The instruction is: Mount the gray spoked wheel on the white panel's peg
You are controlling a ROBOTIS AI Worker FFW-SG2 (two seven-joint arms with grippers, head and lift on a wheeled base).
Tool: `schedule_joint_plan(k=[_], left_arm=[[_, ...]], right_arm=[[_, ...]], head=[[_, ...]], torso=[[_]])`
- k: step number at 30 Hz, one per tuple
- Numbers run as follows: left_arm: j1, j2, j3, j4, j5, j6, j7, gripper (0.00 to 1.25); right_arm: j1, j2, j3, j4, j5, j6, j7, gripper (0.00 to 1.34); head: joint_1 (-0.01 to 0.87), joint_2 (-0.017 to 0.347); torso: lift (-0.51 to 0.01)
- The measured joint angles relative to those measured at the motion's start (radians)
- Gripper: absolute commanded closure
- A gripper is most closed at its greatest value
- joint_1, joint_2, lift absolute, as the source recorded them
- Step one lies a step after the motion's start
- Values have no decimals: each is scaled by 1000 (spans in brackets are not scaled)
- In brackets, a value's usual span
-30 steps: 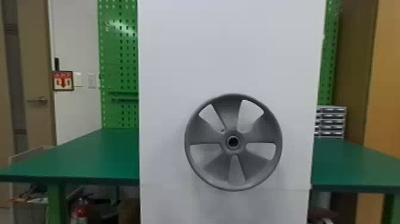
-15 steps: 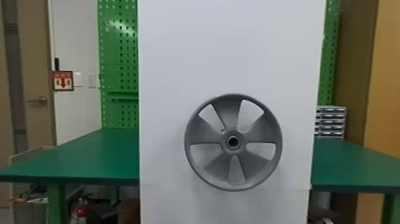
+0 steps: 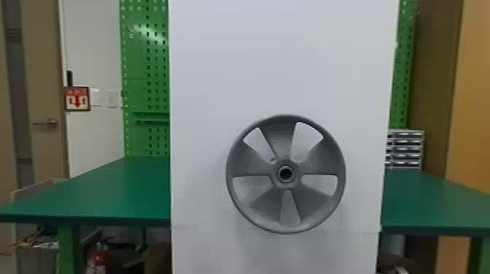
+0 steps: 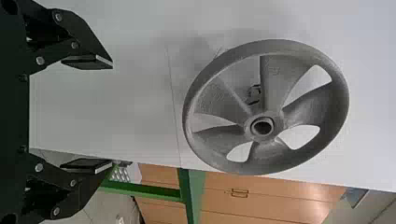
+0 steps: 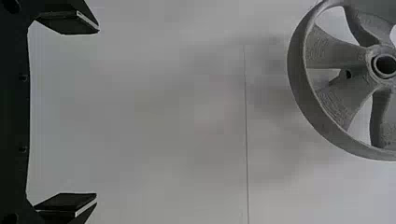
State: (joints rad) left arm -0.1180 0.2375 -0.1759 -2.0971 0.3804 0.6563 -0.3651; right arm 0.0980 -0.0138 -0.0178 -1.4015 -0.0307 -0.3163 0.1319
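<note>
Quietly, the gray spoked wheel (image 3: 253, 165) is hanging upright against the front of the white panel (image 3: 218, 73), its face turning outward and its round hub (image 3: 285, 173) sitting at the middle of the spokes. It is resting in the panel's lower half, lying a little nearer the right edge than the left, with its bottom rim reaching the horizontal seam (image 3: 204, 229). The wheel is hiding the peg in the head view, so how far on it is sitting I cannot tell. In its wrist view, the left tool (image 4: 112, 113) is holding its two black fingers wide apart, gripping nothing, and is staying clear of the wheel. The right tool (image 5: 97, 114) is likewise standing open and empty, apart from the wheel's rim. Soft shadows are falling on the panel around the wheel. Behind the panel, the green tabletop (image 3: 109, 193) is stretching out past both side edges, and a small drawer cabinet (image 3: 406, 149) is standing on it near the far edge, just beside the panel's right edge. A green pegboard (image 3: 146, 83) is rising at the back, and a red fire extinguisher (image 3: 96, 258) is standing below the tabletop's left part.
</note>
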Motion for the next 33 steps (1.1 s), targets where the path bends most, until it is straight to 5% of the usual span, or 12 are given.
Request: schedule_joint_plan(k=[33], left_arm=[[6, -2, -1, 3, 3, -15, 0, 496]], right_arm=[[-6, 0, 10, 10, -6, -1, 0, 48]], head=[[123, -8]], torso=[[-397]])
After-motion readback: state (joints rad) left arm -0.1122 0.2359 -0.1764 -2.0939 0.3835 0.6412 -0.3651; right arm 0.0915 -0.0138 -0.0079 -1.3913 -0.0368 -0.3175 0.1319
